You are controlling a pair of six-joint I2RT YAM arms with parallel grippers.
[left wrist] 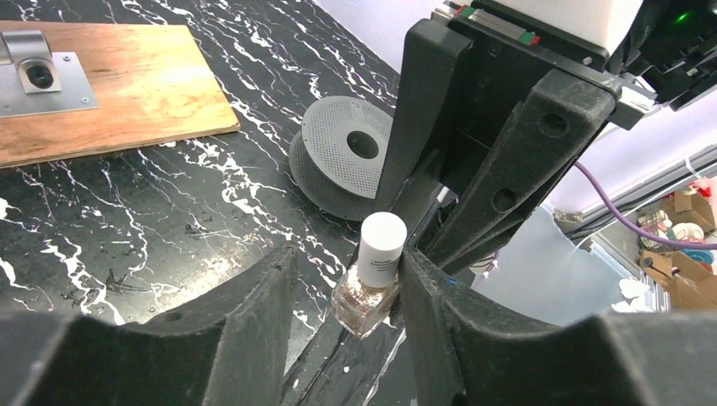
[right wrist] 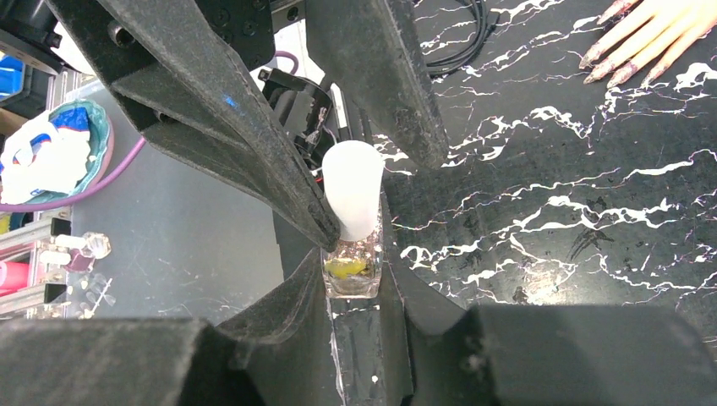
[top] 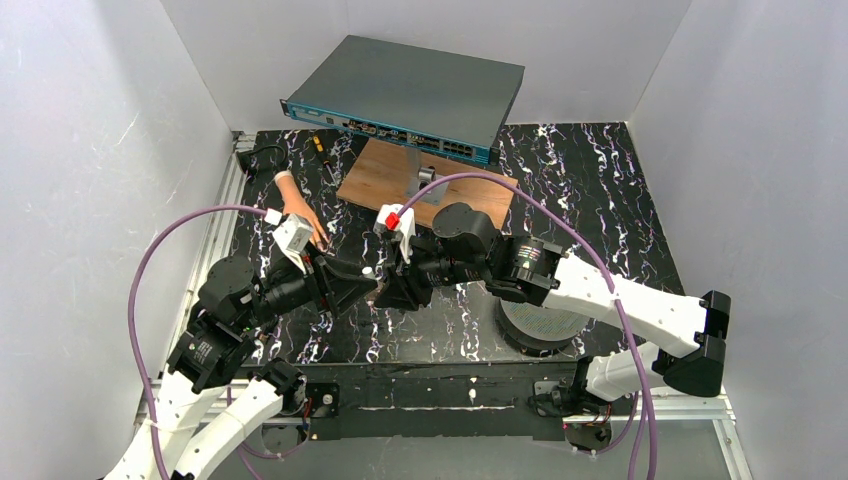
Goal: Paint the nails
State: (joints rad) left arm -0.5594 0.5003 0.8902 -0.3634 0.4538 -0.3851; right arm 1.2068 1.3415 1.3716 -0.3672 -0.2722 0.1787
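Step in hand: uncapping. Right pincer [right wrist: 353, 275] clamps the polish bottle [right wrist: 351, 272]. Left pincer [left wrist: 347, 279] stands part-open around its cap [left wrist: 382, 245], not clamped. Nails [right wrist: 589, 59], on the mannequin hand [top: 300, 215], lie on the counter [top: 600, 200] at ten o'clock of the pincers. Next move calls for gripping the cap and twisting.

Right gripper [right wrist: 353, 283] clamped on the glass body of a small bottle [right wrist: 353, 272], upright, white cap [right wrist: 353, 190] sticking up above the jaws. Left gripper [right wrist: 374, 196] comes in from the top with jaws either side of the cap, one finger [right wrist: 254, 144] touching it, other finger just beside with a gap. Mannequin hand [right wrist: 668, 24] lies top right on the black marbled tabletop [right wrist: 592, 211], long pinkish nails [right wrist: 592, 61] pointing toward the bottle, well apart from it.
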